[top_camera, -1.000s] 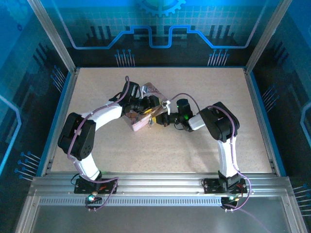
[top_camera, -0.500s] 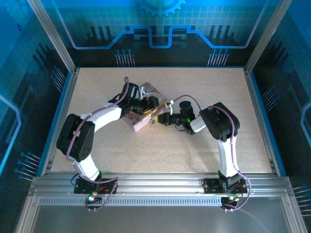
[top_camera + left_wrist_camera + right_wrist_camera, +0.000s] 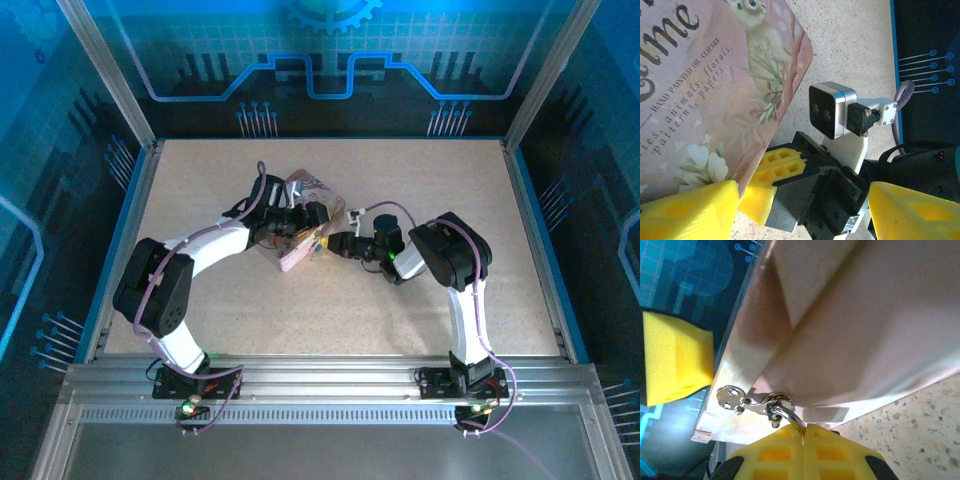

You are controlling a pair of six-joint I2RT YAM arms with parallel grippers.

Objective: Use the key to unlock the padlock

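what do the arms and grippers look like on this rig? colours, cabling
Left arm and right arm: bulky black joint housings, white links, purple cables looped along the outside. Left gripper and right gripper: dark bodies, blocky yellow fingers with grid-like recesses. Silver-faced wrist camera on a white bracket.

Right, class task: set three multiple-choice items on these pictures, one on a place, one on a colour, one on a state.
1. Where is the right pincer? A at the pink tin's clasp; B far from the tin; C inside the tin.
2. What colour are its fingers? A red; B yellow; C green.
3. How do its jaws stand? A wide apart; B half open; C shut.
Key: 1A, its tips sit under the clasp; 2B, they show yellow; 3C, the fingers meet on the padlock's shackle.
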